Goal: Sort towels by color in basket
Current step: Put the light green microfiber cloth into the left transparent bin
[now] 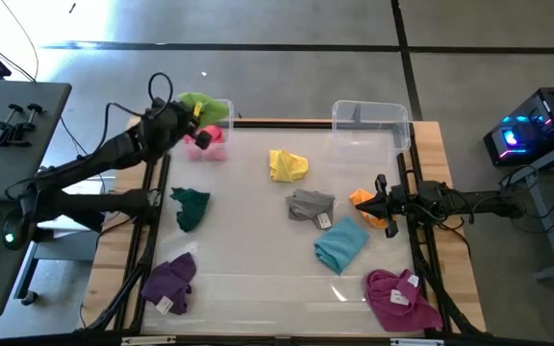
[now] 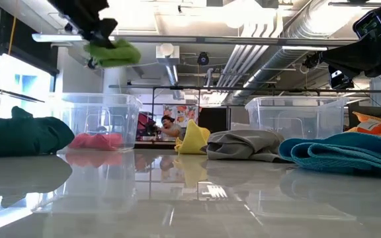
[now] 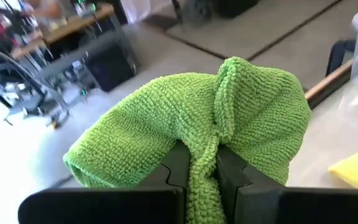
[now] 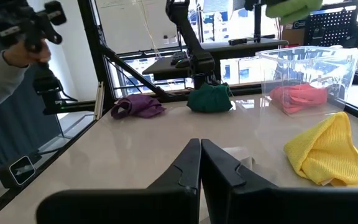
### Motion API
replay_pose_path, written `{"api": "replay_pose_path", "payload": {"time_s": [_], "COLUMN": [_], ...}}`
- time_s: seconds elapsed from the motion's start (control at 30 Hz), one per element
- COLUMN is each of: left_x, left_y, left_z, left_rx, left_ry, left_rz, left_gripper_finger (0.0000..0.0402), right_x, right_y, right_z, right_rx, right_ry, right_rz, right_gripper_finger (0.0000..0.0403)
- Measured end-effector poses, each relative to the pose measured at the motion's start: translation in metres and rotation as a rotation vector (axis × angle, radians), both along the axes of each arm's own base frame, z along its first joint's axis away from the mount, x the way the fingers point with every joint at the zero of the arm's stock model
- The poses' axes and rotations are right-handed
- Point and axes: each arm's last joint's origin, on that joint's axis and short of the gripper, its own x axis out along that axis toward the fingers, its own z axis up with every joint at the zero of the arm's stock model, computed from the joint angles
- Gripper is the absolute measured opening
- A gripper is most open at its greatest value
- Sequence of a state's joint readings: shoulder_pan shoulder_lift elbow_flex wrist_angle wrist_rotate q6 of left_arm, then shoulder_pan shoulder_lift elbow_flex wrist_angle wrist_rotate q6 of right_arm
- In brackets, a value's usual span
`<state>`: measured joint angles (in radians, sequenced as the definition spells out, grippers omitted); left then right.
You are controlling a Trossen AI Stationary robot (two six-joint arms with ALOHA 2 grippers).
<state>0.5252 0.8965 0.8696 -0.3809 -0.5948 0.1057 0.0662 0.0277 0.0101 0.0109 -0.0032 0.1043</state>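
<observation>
My left gripper (image 1: 194, 123) is shut on the green towel (image 1: 207, 105), held in the air over the left clear bin (image 2: 127, 106). The pink towel (image 1: 210, 137) lies in that bin. On the table lie the yellow (image 1: 289, 165), grey (image 1: 311, 205), light blue (image 1: 341, 243), orange (image 1: 361, 198), magenta (image 1: 397, 298), purple (image 1: 171, 282) and dark teal (image 1: 190, 207) towels. My right gripper (image 4: 201, 155) is shut and empty, hovering by the orange towel near the table's right edge. My left gripper pinches a bunched fold of the green towel (image 3: 204, 158) between its two fingers (image 3: 178, 167). The cloth bulges out beyond the fingertips in several layers. The towel is lifted clear and hangs above the left bin (image 2: 114, 53).
A second clear bin (image 1: 371, 123) stands at the table's far right corner. Bare tabletop (image 1: 248, 240) lies between the teal and grey towels. A person's sleeve (image 4: 2, 78) shows beyond the table's near-left side in the right wrist view.
</observation>
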Motion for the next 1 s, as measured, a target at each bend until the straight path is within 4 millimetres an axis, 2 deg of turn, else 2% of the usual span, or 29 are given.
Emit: {"api": "replay_pose_path", "payload": {"time_s": [0.33,0.67,1.0], "left_x": [-0.013,-0.014,-0.013], "left_y": [0.031,0.053,0.064], "left_z": [-0.017,-0.031,-0.045], "left_rx": [-0.094,-0.197,-0.259], "left_ry": [-0.006,-0.011,0.025], "left_rz": [0.077,0.077,0.116], "left_gripper_finger": [0.0021,0.0022,0.0066], "right_x": [0.000,0.000,0.000], "right_y": [0.000,0.000,0.000], "right_z": [0.000,0.000,0.000], "right_rx": [0.000,0.000,0.000], "right_ry": [0.000,0.000,0.000], "right_rz": [0.000,0.000,0.000], "right_gripper_finger": [0.0002,0.0002,0.0002]}}
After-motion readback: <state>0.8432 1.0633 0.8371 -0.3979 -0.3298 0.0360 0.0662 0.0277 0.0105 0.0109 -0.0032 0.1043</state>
